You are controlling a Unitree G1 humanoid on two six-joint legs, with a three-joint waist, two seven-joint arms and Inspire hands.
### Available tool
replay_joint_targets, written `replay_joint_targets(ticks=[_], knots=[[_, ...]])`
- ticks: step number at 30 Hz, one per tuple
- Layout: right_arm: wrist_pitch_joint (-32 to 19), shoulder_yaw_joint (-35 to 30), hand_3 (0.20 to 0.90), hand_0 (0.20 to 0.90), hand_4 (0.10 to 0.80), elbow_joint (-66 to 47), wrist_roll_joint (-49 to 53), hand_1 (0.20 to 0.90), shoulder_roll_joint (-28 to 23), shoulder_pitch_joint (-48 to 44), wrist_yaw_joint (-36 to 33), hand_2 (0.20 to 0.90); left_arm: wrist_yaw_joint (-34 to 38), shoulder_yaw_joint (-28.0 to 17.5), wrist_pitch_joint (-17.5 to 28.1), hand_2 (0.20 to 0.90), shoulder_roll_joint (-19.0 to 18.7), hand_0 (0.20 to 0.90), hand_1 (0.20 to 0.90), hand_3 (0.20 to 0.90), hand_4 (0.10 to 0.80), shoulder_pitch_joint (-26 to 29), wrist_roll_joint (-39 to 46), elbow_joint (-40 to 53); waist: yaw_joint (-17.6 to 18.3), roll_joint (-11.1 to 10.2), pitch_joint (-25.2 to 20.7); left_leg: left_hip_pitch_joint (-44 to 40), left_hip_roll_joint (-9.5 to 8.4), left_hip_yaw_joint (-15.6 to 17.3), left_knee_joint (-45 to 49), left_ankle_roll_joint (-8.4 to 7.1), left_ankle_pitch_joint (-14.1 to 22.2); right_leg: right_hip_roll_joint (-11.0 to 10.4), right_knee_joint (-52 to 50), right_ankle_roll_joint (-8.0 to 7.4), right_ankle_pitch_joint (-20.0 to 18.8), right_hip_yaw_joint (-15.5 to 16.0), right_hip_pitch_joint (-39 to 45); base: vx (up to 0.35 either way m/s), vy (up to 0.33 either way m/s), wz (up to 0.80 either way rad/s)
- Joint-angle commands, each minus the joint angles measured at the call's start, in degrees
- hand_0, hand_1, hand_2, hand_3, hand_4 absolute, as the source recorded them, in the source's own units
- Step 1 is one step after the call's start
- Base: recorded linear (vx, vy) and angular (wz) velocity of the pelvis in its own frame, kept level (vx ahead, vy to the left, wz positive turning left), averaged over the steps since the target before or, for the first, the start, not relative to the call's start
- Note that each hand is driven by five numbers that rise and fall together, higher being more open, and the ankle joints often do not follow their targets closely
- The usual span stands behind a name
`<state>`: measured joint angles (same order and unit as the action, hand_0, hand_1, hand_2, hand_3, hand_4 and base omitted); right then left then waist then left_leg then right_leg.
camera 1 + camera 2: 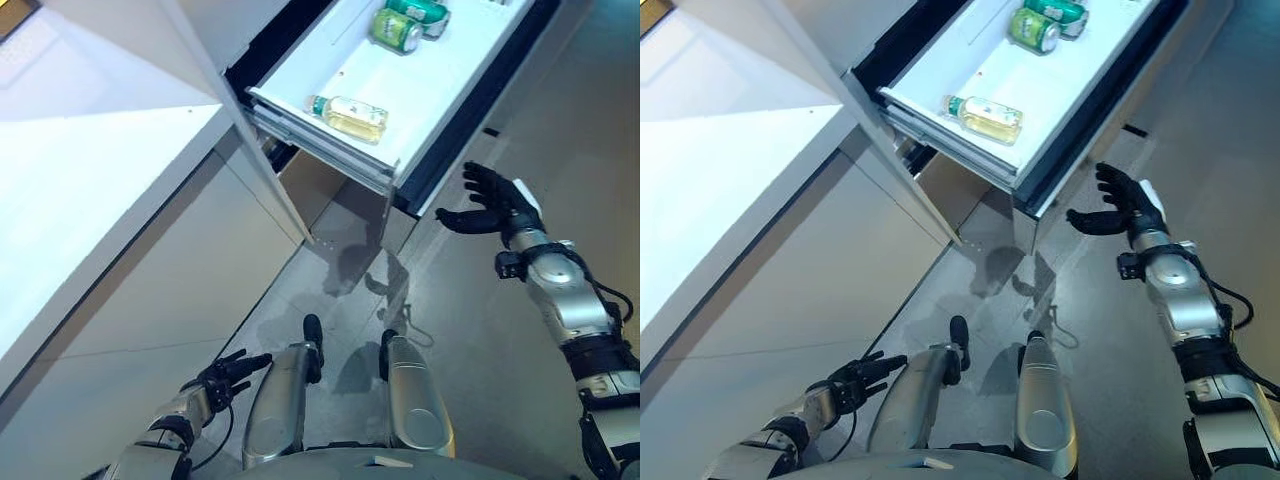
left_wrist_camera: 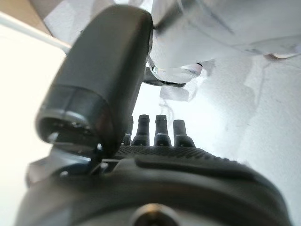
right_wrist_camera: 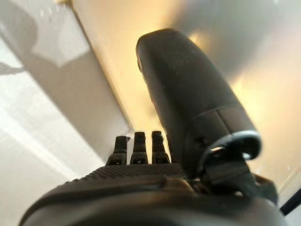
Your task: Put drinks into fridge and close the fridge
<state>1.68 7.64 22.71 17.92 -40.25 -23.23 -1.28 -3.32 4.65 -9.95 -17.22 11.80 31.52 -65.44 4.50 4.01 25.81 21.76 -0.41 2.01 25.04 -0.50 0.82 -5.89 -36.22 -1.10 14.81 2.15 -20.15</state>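
The fridge drawer [image 1: 440,90] stood pulled out, white inside, its dark front edge facing the robot's right side. Three drinks lay in it on their sides. A clear bottle [image 1: 348,117] with a green cap and pale yellowish contents lay near the drawer's front edge, well apart from the others. Two green cans lay further back, touching or nearly so: one can [image 1: 396,30] with its end turned toward the robot, and a second can [image 1: 420,11] just behind it at the top of the head views, partly cut off.

The right hand [image 1: 492,205] was raised just beside the drawer's dark front, at its outer corner, palm turned toward it. Its fingers were spread and fairly straight, the thumb out to the side, holding nothing. Whether the fingertips touched the drawer front could not be told; a narrow gap seemed to show in the head views. The right wrist view showed the thumb and fingers extended toward a pale panel.

The left hand [image 1: 228,376] hung low beside the robot's left side, by the thigh, fingers loosely extended and empty. The left wrist view agreed: straight fingers, nothing in them.

A white worktop [image 1: 90,190] ran along the robot's left, with pale cabinet fronts below it.
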Motion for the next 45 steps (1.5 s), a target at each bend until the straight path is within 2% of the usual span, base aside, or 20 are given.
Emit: replay_joint_targets(ticks=[1,11,15,17,23,28,32,38,41,44,45], knots=[[-7.2,2.7,0.900,0.900,0.800,-4.4,-1.5,0.900,2.6,-12.4,-0.1,0.900,2.5,3.0,-0.9,0.900,-1.5,0.900,0.900,0.900,0.800,-3.0,-1.7,0.3,-2.8,-2.1,-2.0,-0.2,-3.30,0.5,9.3,4.42,12.4,2.4,2.1,5.28,-2.4,2.5,0.5,0.018,-0.019,0.13],[-7.0,10.9,0.900,0.900,0.800,-2.7,-1.5,0.900,7.0,-28.1,-3.1,0.900,4.6,5.8,-1.0,0.900,-0.8,0.900,0.900,0.900,0.800,0.6,-1.9,1.5,-6.2,-1.1,-0.4,-0.2,-3.71,-0.7,5.1,4.36,9.5,3.3,3.3,4.82,-3.5,3.0,-0.4,-0.034,0.004,0.06],[-7.8,12.4,0.900,0.900,0.800,-1.8,5.7,0.900,9.9,-33.5,-5.0,0.900,5.0,6.6,-1.2,0.900,-0.4,0.900,0.900,0.900,0.800,1.2,-3.3,1.4,-7.8,-1.0,-0.8,-1.2,-3.65,-0.9,3.3,4.10,8.6,3.1,4.9,4.67,-3.7,3.7,0.8,-0.010,-0.010,0.12],[-7.5,12.2,0.900,0.900,0.800,-1.9,11.1,0.900,12.0,-34.8,-5.6,0.900,4.9,7.2,-1.2,0.900,-0.2,0.900,0.900,0.900,0.800,1.1,-4.4,1.3,-8.5,-1.0,-1.1,-2.2,-3.59,-1.0,2.4,3.88,8.4,2.9,6.0,4.57,-3.9,4.2,2.2,0.033,-0.018,0.18],[-7.3,13.0,0.900,0.900,0.800,-0.2,14.6,0.900,17.7,-38.6,-7.5,0.900,5.0,8.4,-2.3,0.900,-0.4,0.900,0.900,0.900,0.800,0.8,-4.4,2.5,-11.1,-0.9,-2.1,-5.1,-3.79,-2.6,0.1,3.42,7.6,2.2,8.6,4.24,-4.3,5.7,6.2,0.051,-0.016,0.17],[-7.5,14.8,0.900,0.900,0.800,2.9,16.4,0.900,20.4,-41.2,-10.1,0.900,4.0,9.6,-2.2,0.900,-1.0,0.900,0.900,0.900,0.800,-0.4,-5.9,3.2,-13.3,-1.0,-3.3,-8.4,-3.52,-4.0,-2.3,2.97,6.9,2.0,11.0,4.43,-4.1,7.4,10.5,0.099,-0.022,0.21],[-6.3,15.1,0.900,0.900,0.800,5.5,14.9,0.900,20.2,-41.9,-12.5,0.900,2.4,10.9,-3.1,0.900,-1.4,0.900,0.900,0.900,0.800,-1.1,-9.1,3.6,-14.7,-1.5,-5.0,-10.8,-3.63,-5.3,-4.6,2.72,6.4,2.1,13.4,4.55,-4.0,8.9,14.0,0.094,-0.003,0.27],[-3.4,13.5,0.900,0.900,0.800,6.5,15.6,0.900,17.1,-38.8,-15.0,0.900,2.2,10.1,-2.8,0.900,-1.7,0.900,0.900,0.900,0.800,-3.7,-9.9,3.0,-14.8,-3.3,-8.1,-14.6,-3.65,-6.0,-8.8,2.35,5.7,2.3,18.4,3.77,-5.0,9.8,17.9,0.078,0.023,0.14],[-0.7,12.7,0.900,0.900,0.800,5.2,13.0,0.900,14.9,-33.1,-12.2,0.900,1.4,9.1,-2.4,0.900,-1.7,0.900,0.900,0.900,0.800,-5.8,-10.0,3.3,-13.7,-4.5,-10.1,-16.4,-3.50,-5.6,-11.2,2.28,5.4,2.6,21.4,2.98,-6.0,8.9,19.3,0.033,0.046,0.11],[0.5,11.6,0.900,0.900,0.800,2.0,11.3,0.900,12.9,-23.7,-8.8,0.900,1.7,8.2,-1.7,0.900,-1.3,0.900,0.900,0.900,0.800,-8.1,-8.5,4.1,-11.7,-5.5,-12.5,-17.7,-2.89,-4.1,-13.1,2.35,5.1,2.9,23.7,2.28,-7.1,7.6,19.9,-0.008,0.065,-0.04],[-0.4,10.6,0.900,0.900,0.800,-0.1,9.6,0.900,12.4,-16.3,-6.8,0.900,1.9,7.2,-1.3,0.900,-0.9,0.900,0.900,0.900,0.800,-9.3,-7.8,4.4,-10.2,-5.9,-13.6,-18.4,-2.67,-3.2,-13.9,2.48,5.0,3.0,24.9,1.87,-7.8,6.8,20.2,-0.034,0.076,-0.09]])
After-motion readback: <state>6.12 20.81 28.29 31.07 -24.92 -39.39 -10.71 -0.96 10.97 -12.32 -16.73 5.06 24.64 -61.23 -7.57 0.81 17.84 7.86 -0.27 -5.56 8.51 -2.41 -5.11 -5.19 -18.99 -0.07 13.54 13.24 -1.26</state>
